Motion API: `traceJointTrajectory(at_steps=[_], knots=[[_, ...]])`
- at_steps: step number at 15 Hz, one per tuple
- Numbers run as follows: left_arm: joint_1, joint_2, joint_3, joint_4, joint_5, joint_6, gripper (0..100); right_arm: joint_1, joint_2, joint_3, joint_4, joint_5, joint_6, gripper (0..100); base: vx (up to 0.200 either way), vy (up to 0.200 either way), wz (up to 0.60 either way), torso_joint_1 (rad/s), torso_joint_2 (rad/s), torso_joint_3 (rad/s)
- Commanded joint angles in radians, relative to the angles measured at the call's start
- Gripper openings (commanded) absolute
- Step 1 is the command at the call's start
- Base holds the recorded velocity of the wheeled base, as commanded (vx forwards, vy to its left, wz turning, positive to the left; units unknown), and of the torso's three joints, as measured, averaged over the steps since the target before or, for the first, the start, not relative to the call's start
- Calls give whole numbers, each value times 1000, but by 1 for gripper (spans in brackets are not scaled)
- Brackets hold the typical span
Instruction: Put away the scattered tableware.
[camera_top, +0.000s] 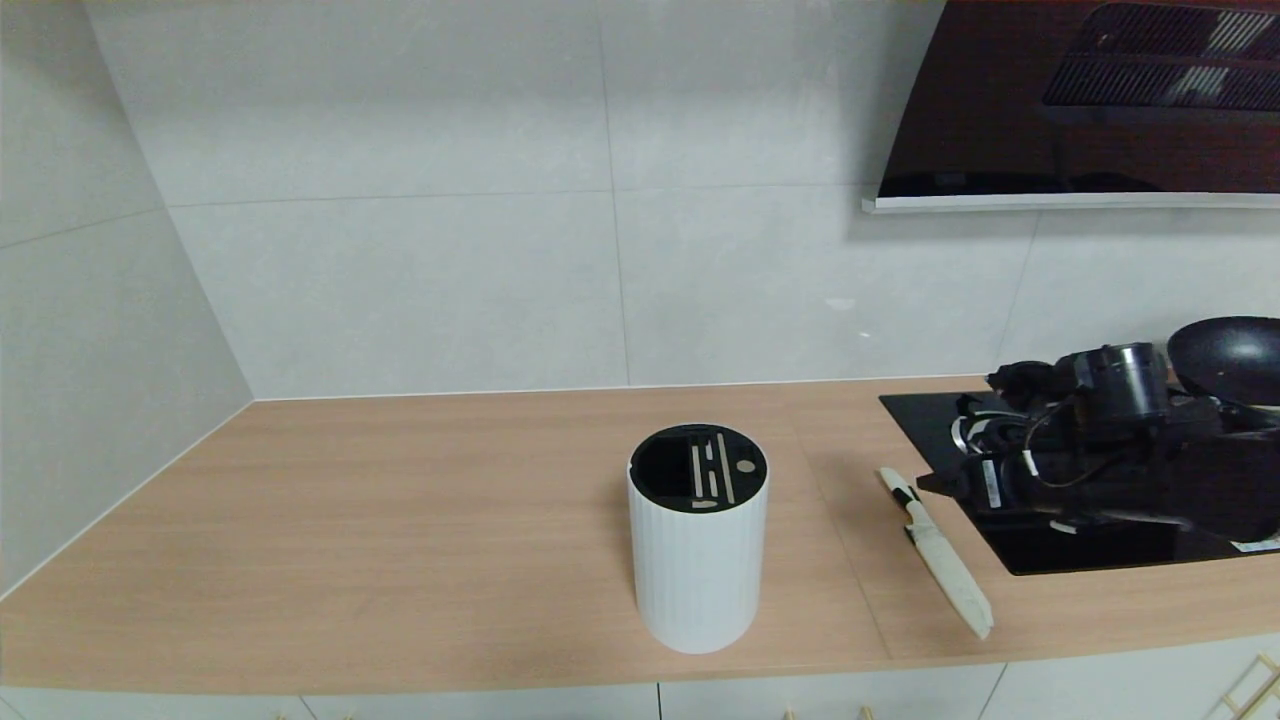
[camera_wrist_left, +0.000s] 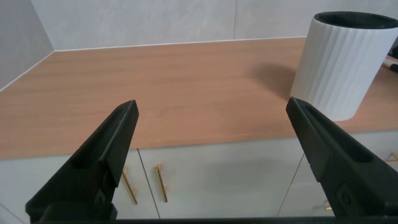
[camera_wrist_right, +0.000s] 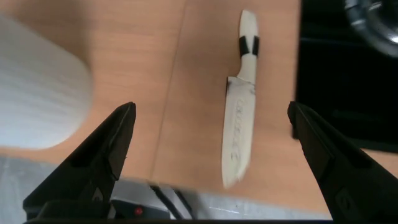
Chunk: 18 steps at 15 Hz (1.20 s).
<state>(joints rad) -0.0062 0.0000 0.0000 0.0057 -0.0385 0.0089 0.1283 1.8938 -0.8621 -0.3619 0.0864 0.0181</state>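
A white knife (camera_top: 935, 550) with a black band on its handle lies on the wooden counter (camera_top: 400, 520), just left of the black cooktop (camera_top: 1060, 555). A white ribbed holder (camera_top: 698, 545) with a black slotted top stands mid-counter. My right gripper (camera_wrist_right: 211, 112) hovers open above the knife (camera_wrist_right: 239, 124), with the holder (camera_wrist_right: 37, 93) off to one side. My right arm (camera_top: 1100, 440) hangs over the cooktop. My left gripper (camera_wrist_left: 211, 107) is open and empty, in front of the counter's front edge, with the holder (camera_wrist_left: 342, 62) some way off.
A dark pan (camera_top: 1225, 360) sits at the far right on the cooktop. A range hood (camera_top: 1080, 100) hangs above it. Tiled walls close the back and left. Cabinet fronts with gold handles (camera_wrist_left: 160, 183) lie below the counter edge.
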Motion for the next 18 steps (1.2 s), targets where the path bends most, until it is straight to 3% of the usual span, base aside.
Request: traceJointTrajectory(at_steps=[1, 6, 18], knots=[[0, 0, 0, 0, 0, 0, 100, -1, 212, -15, -78, -7, 0, 100, 0, 0, 0, 0, 0, 0], [0, 0, 0, 0, 0, 0, 100, -21, 360, -48, -219, -50, 6, 100, 0, 0, 0, 0, 0, 0], [0, 0, 0, 0, 0, 0, 100, -39, 501, -147, -270, -88, 8, 100, 0, 0, 0, 0, 0, 0]])
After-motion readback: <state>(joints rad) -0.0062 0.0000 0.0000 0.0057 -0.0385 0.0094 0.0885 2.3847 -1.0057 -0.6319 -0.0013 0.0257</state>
